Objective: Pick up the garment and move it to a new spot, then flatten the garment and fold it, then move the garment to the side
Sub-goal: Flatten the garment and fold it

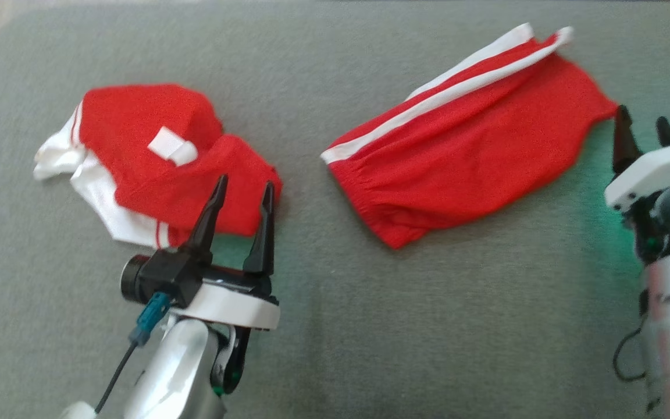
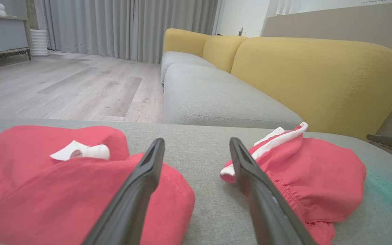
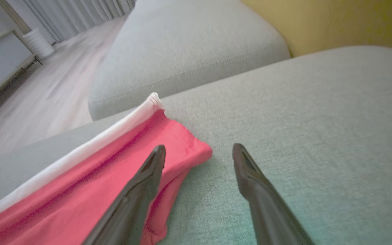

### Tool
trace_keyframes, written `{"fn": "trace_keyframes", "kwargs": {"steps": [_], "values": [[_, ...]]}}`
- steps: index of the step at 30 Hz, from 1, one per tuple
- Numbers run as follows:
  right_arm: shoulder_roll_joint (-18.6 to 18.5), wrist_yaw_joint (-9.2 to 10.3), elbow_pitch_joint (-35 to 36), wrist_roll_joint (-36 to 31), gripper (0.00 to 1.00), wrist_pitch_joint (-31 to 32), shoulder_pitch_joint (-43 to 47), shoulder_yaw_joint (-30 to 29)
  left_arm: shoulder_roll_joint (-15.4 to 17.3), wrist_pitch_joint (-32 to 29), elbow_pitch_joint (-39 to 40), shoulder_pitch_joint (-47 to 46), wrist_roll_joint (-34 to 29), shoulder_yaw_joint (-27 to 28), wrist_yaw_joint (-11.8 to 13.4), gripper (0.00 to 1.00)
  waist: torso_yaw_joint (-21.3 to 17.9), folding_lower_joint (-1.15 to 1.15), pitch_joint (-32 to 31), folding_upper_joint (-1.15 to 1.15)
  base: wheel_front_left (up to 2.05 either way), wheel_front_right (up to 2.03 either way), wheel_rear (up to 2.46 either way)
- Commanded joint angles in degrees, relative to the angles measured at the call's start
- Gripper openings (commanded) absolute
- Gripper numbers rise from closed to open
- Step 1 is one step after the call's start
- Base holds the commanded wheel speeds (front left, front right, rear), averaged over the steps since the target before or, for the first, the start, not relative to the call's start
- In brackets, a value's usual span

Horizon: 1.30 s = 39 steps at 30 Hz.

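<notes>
Two red clothes lie on a grey cushion (image 1: 370, 326), and both pincers are spread wide apart with nothing in them.

In the head view, the crumpled red cloth (image 1: 154, 157), with white bits and a small white tag (image 1: 172, 145), sits near the cushion's left edge. The left gripper (image 1: 246, 181) hangs over its near side, fingers pointing away from the robot. The red shorts (image 1: 463, 145) are flatter, with white stripes and a bunched waistband, and lie toward the right edge. The right gripper (image 1: 642, 115) is just beside their right corner. The left wrist view adds a yellow sofa back (image 2: 318, 78), a wood floor (image 2: 63, 85) and grey curtains (image 2: 114, 27). The right wrist view shows that corner up close, soft and a bit blurred, on the rough woven cushion.
</notes>
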<state>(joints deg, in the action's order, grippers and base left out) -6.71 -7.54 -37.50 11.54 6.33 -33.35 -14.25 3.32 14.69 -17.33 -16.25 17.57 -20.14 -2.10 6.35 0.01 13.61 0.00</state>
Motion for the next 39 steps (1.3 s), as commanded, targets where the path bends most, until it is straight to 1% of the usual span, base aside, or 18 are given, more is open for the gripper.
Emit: {"fn": "trace_keyframes", "kwargs": {"steps": [1, 4, 7, 12, 15, 16, 17, 18, 21, 27, 34, 39], "values": [[-0.98, 0.05, -1.63, -1.52, 1.00, 1.20, -4.45, -1.18, 0.03, 0.30, 1.45, -2.82, -0.40, 1.12, -0.31, 1.00, 3.11, -0.01, 3.13, 0.00, 0.00, 0.00, 0.00], [-1.78, 0.05, -6.90, -3.23, 1.00, 2.82, -8.37, -4.49, -0.21, 0.30, 1.46, -3.92, -0.25, 0.38, -0.44, 1.00, 4.78, -0.01, 4.70, 0.00, 0.00, 0.00, 0.00], [-2.80, 0.05, -11.75, -5.10, 1.00, 4.68, -11.27, -6.08, -0.34, 0.30, 1.44, -4.84, 0.06, -0.10, -0.41, 1.00, 6.02, -0.01, 5.89, 0.00, 0.00, 0.00, 0.00], [-3.69, 0.05, -18.12, -7.10, 1.00, 7.95, -14.27, -5.79, -0.42, 0.30, 1.51, -5.73, 0.73, -0.64, -0.29, 1.00, 7.12, -0.01, 6.87, 0.00, 0.00, 0.00, 0.00], [-3.96, 0.05, -20.80, -7.58, 1.00, 9.40, -15.68, -5.07, -0.43, 0.30, 1.69, -5.98, 1.30, -1.08, 0.15, 1.00, 7.26, -0.01, 7.13, 0.00, 0.00, 0.00, 0.00], [-4.09, 0.05, -21.49, -7.65, 0.78, 9.59, -16.05, -4.82, -0.43, 0.30, 1.70, -6.06, 1.44, -1.22, 0.28, 1.00, 7.27, -0.01, 7.17, 0.00, 0.00, 0.00, 0.00], [-4.21, 0.05, -22.06, -7.66, 0.17, 9.59, -16.37, -4.58, -0.43, 0.30, 1.68, -6.17, 1.56, -1.34, 0.41, 1.00, 7.26, -0.01, 7.19, 0.00, 0.00, 0.00, 0.00], [-4.30, 0.05, -22.56, -7.66, 0.00, 9.46, -16.65, -4.30, -0.43, 0.30, 1.67, -6.27, 1.69, -1.43, 0.52, 1.00, 7.21, -0.01, 7.17, 0.00, 0.00, 0.00, 0.00], [-4.50, 0.05, -23.41, -7.50, 0.00, 8.14, -17.39, -3.10, -0.43, 0.30, 1.63, -6.38, 1.88, -1.48, 0.87, 1.00, 6.72, -0.01, 6.91, 0.00, 0.00, 0.00, 0.00], [-5.20, 0.05, -22.96, -5.05, 0.00, 2.92, -17.44, -0.19, -0.44, 0.30, 1.77, -6.06, 1.66, -1.01, 0.84, 1.00, 4.46, -0.01, 5.43, 0.00, 0.00, 0.00, 0.00], [-7.31, 0.05, -20.65, 0.01, 0.00, -2.43, -13.34, 2.55, -0.44, 0.30, 2.63, -5.43, 1.01, -0.84, 0.05, 1.00, 0.52, -0.01, 2.43, 0.00, 0.00, 0.00, 0.00], [-9.69, 0.05, -19.19, 2.07, 0.00, -4.77, -9.52, 1.70, -0.44, 0.30, 3.09, -5.08, 0.51, -1.38, -0.29, 1.00, -1.98, -0.01, 0.85, 0.00, 0.00, 0.00, 0.00]]}}
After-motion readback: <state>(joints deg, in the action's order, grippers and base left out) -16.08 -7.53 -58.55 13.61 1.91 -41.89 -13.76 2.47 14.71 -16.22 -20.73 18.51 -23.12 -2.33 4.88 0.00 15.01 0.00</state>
